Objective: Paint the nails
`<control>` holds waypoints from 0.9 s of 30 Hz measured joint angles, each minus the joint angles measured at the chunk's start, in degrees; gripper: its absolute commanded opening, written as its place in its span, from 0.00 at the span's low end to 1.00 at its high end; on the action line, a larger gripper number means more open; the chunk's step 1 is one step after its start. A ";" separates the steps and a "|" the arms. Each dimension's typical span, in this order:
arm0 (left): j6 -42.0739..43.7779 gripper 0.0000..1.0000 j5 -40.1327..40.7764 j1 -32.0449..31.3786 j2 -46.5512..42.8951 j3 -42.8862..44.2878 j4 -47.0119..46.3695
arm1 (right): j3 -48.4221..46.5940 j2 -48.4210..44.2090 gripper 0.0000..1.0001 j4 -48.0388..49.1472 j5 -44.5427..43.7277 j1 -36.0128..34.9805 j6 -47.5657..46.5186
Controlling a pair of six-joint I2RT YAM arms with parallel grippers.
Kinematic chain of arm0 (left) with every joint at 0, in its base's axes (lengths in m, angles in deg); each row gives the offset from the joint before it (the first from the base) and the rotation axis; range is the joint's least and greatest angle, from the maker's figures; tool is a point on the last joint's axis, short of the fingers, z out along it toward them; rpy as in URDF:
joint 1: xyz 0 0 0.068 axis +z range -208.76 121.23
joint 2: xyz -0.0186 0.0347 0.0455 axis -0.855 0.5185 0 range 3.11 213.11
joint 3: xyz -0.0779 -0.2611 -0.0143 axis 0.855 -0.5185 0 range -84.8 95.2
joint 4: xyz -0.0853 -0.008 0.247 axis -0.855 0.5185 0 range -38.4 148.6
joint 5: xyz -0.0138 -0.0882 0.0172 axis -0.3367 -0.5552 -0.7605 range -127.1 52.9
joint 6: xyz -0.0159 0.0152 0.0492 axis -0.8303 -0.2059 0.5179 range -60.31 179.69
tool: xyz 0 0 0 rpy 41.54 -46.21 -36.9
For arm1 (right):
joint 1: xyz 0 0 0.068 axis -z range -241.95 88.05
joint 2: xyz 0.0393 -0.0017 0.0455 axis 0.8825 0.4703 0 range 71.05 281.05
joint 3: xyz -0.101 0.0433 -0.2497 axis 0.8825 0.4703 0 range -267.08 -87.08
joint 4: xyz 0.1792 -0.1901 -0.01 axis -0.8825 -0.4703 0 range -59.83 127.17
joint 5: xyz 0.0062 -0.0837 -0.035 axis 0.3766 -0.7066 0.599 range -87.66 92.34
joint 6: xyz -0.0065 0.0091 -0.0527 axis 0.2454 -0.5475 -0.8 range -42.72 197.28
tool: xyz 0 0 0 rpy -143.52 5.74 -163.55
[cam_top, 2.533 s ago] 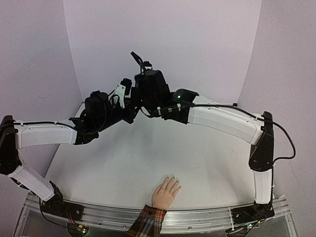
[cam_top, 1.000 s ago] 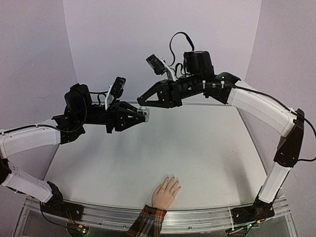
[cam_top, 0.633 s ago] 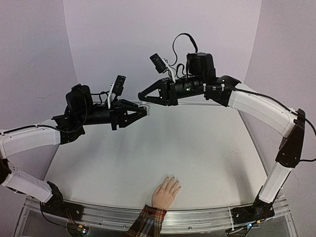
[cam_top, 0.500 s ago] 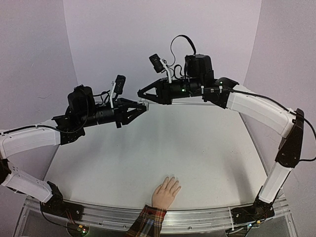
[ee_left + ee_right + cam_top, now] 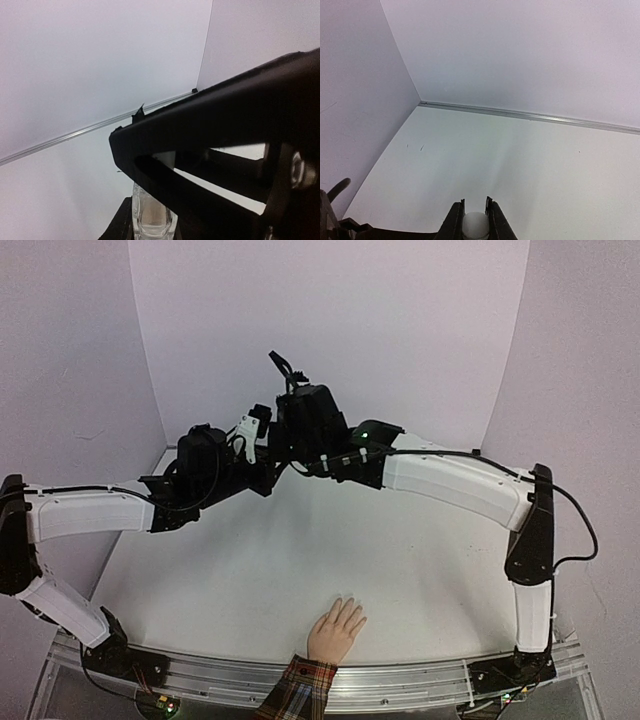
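Top view: the hand [image 5: 337, 630] lies at the counter's [image 5: 420, 570] near edge, and its nails [image 5: 346, 602] appear unpainted. Both arms meet well apart from it, towards the far edge.

Left wrist: the left pincer [image 5: 150, 231] grips the bottle [image 5: 152, 212].

Right wrist: the right pincer [image 5: 475, 219] is closed on the cap [image 5: 475, 226].

Assessment: the step in hand is uncapping. The next move calls for a steady twist, then a straight pull.

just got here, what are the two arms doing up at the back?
They meet in the air over the back of the table. The left gripper holds a small clear bottle; the right gripper is shut on its white cap. The peach hand with the plaid cuff lies at the near edge, neither arm near its nails.
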 measured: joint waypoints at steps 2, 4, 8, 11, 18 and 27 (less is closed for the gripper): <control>-0.77 0.00 0.71 -0.17 -0.45 -0.02 -0.40 | 0.12 -1.14 0.56 -1.34 -0.51 -0.50 -0.18; -1.67 0.00 1.10 0.63 -1.18 -0.02 -0.35 | 2.54 -4.15 0.69 -3.01 2.18 -0.87 -0.97; -2.29 0.00 -1.02 1.59 -5.25 -0.99 1.96 | 9.58 -12.69 0.89 -4.16 12.36 -0.18 -3.15; -2.29 0.00 -6.22 1.71 -9.14 -1.72 4.30 | 14.81 -20.00 0.93 -3.80 24.39 2.95 -5.70; -1.34 0.00 -31.80 2.49 -15.69 -4.68 5.01 | 18.27 -26.27 0.74 -2.18 60.89 12.00 -14.63; -3.32 0.00 -55.30 2.44 -16.51 -6.01 -0.53 | 14.97 -20.33 0.45 -2.29 85.34 11.44 -18.38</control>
